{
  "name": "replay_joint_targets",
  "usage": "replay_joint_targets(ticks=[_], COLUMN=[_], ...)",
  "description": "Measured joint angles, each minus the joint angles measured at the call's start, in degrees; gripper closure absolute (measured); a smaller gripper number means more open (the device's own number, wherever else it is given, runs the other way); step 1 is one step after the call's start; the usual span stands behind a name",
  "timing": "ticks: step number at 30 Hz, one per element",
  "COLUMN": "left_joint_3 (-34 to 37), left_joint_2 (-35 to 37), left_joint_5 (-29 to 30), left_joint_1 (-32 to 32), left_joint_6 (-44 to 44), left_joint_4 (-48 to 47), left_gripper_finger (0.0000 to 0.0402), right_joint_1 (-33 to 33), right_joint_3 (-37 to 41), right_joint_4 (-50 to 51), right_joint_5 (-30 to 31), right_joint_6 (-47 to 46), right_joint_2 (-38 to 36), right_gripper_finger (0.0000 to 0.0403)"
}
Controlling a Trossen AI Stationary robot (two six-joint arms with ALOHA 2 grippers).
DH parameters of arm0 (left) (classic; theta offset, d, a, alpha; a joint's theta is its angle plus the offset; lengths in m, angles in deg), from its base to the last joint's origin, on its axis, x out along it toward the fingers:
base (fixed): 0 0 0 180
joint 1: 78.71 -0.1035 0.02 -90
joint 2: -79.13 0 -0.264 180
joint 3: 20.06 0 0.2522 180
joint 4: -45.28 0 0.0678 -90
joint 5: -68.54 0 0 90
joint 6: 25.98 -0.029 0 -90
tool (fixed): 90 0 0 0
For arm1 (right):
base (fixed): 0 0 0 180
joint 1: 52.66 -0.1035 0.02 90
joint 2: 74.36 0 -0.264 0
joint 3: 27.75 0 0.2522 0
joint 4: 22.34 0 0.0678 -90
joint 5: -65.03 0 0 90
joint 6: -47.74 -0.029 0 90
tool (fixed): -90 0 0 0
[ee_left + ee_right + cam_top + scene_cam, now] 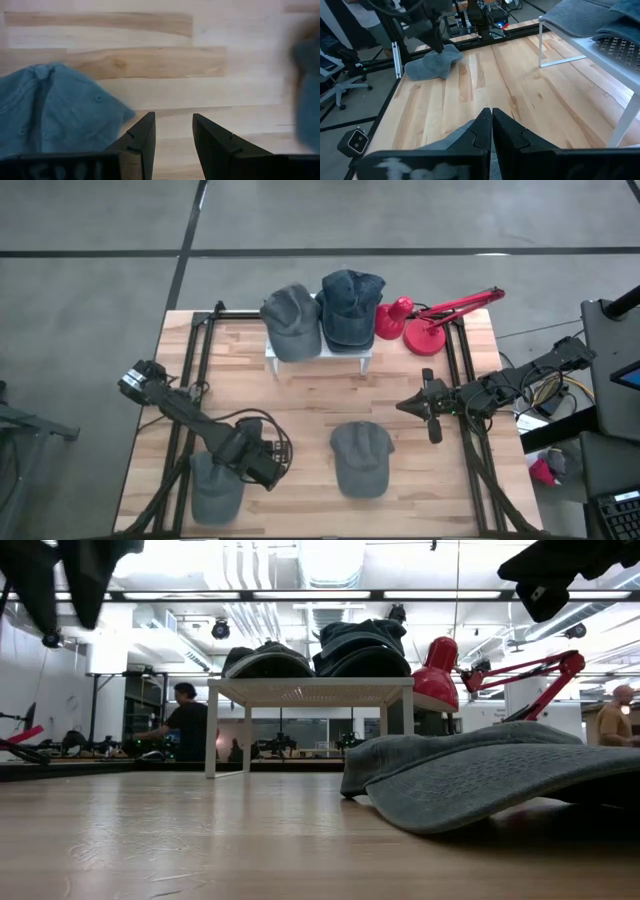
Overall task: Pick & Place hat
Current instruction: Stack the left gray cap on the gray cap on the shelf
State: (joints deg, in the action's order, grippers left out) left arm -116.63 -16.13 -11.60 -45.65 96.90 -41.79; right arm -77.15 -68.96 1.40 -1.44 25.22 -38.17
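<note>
Wooden table, no readable writing; left fingers apparently spread beside hat, right fingers pressed together.

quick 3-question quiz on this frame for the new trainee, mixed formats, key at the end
1. True or false: the right gripper is holding a hat.
2. How many hats sit on the small white metal stand? A) one B) two C) three
3. Fill in: the left gripper hovers with open fingers beside the grey fabric cap at the table's near-left corner, over the bare ______ table.

Key:
1. False; it is shut and empty, hanging near the table's right edge.
2. C; a grey cap and two dark blue denim caps. Another grey cap lies mid-table; a red desk lamp stands beside the stand.
3. wooden
</note>
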Motion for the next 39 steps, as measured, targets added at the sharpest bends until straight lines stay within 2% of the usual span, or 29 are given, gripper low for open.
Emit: replay_joint_targets(ticks=[7,28,32,39], left_joint_3=[3.5,3.5,3.5,3.7], left_joint_2=[0.0,0.0,0.0,0.0], left_joint_5=[-1.9,-0.4,-0.4,-0.4], left_joint_1=[0.0,0.0,0.1,0.1], left_joint_6=[-0.1,-3.1,-3.0,-2.8], left_joint_4=[3.0,4.4,4.5,4.5], left_gripper_finger=[0.0280,0.0279,0.0262,0.0204], right_joint_1=[0.0,0.0,0.0,0.0], right_joint_3=[0.0,0.0,0.0,0.0], right_joint_4=[0.0,0.0,0.0,0.0], right_joint_5=[0.0,0.0,0.0,0.0], right_joint_6=[0.0,0.0,0.0,0.0], right_joint_2=[0.0,0.0,0.0,0.0], right_gripper_finger=[0.0390,0.0390,0.0390,0.0390])
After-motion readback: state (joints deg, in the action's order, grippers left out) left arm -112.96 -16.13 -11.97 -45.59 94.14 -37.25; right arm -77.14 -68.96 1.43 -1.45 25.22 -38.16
